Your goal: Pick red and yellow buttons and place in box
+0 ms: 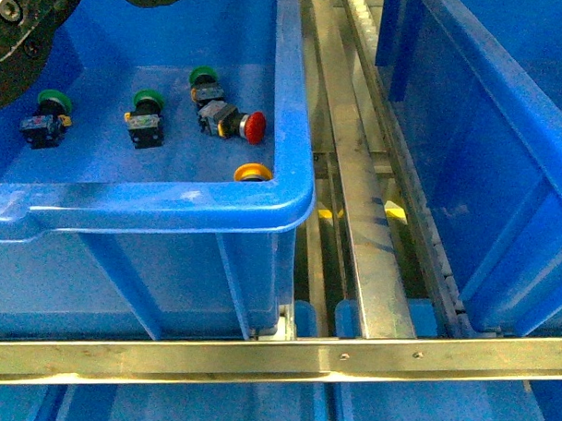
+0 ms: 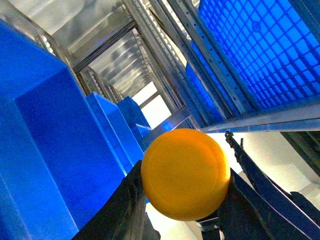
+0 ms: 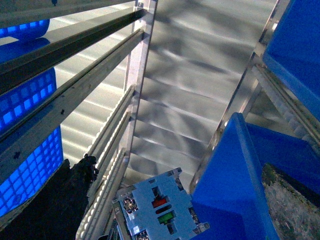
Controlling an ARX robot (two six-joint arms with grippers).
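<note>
My left gripper (image 2: 184, 192) is shut on a yellow button (image 2: 185, 174). Its round cap faces the left wrist camera, between two dark fingers (image 2: 120, 210). My right gripper (image 3: 150, 222) is open around a red button (image 3: 159, 210). Only the switch's grey contact block shows, with a red and a green mark; the cap is hidden. In the front view neither gripper's jaws appear. A blue bin (image 1: 170, 210) at the left holds another red button (image 1: 253, 126) lying on its side and another yellow button (image 1: 253, 172) in the near corner. A second blue box (image 1: 499, 120) stands at the right.
Three green-capped switches (image 1: 146, 109) stand in the left bin. Metal rack rails (image 1: 353, 171) run between the two bins, and a metal crossbar (image 1: 286, 358) spans the front. A dark robot part (image 1: 7, 44) overhangs the bin's far left. Blue bin walls (image 3: 230, 190) crowd both wrist views.
</note>
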